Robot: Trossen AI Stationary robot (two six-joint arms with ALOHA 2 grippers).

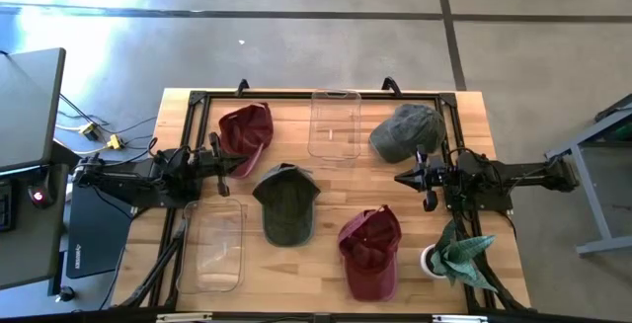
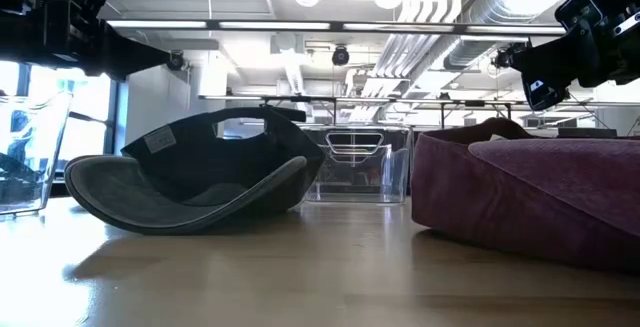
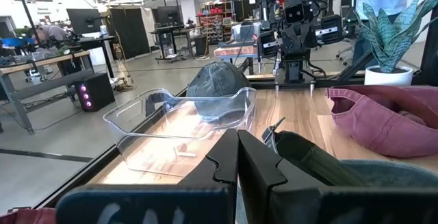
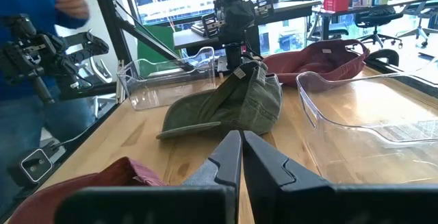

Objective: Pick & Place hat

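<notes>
Maroon hat [image 2: 530, 192] lying at table's [image 1: 464, 264] near edge; bins [image 1: 334, 123] sitting empty; left gripper [image 1: 223, 161], right gripper [image 1: 413, 177] hovering, fingers pressed together, carrying nothing; placing not begun.

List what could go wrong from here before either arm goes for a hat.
1. The olive cap lies upside down between two maroon caps, one far-left, one near-right; a reach could drag a neighbour along.
2. Both the left gripper and the right gripper are shut and empty, so either must open before descending.
3. The potted plant stands close beside the right arm and could get knocked.
</notes>
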